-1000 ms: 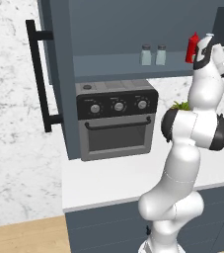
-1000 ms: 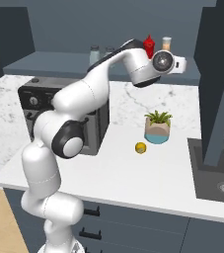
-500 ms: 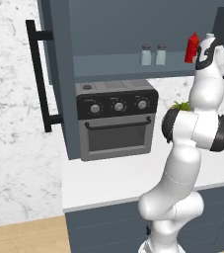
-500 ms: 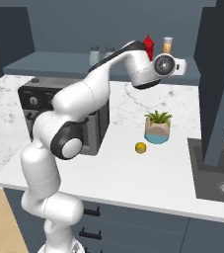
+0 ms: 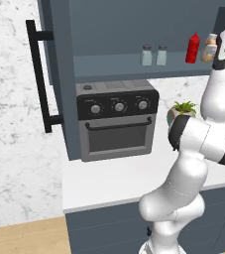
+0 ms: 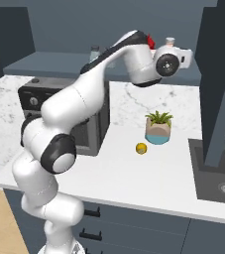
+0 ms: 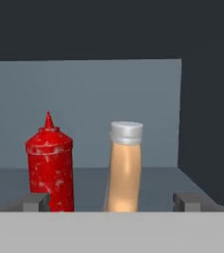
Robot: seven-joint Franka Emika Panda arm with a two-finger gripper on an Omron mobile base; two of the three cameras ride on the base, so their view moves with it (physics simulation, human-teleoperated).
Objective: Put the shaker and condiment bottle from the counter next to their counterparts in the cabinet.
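Shelf contents come first in the left base view: inside the cabinet (image 5: 109, 30) two shakers (image 5: 153, 55) stand side by side near the middle of the shelf, and further right the red squeeze bottle (image 5: 193, 48) stands upright with the condiment bottle (image 5: 209, 47) just beside it, partly hidden by the white arm. The cabinet door (image 5: 44, 74) hangs open at the left with its long black bar handle. Below the shelf a toaster oven (image 5: 116, 119) sits on the counter (image 5: 114, 181), and a small potted plant (image 5: 182, 110) stands to its right.

From the right base view, the hand reaches up to the shelf, and the white cap of the condiment bottle (image 6: 170, 41) pokes up just behind it. The potted plant (image 6: 158, 127) and a small yellow fruit (image 6: 141, 148), perhaps a lemon, rest on the counter (image 6: 134, 173) near the sink (image 6: 218, 171).

Looking along the gripper (image 7: 112, 201) in the hand view, the fingertips (image 7: 34, 202) stand wide apart, released, with the condiment bottle (image 7: 125, 168) upright on the shelf between them and touching neither. The red squeeze bottle (image 7: 50, 165) stands just beside it, a narrow gap between the two.
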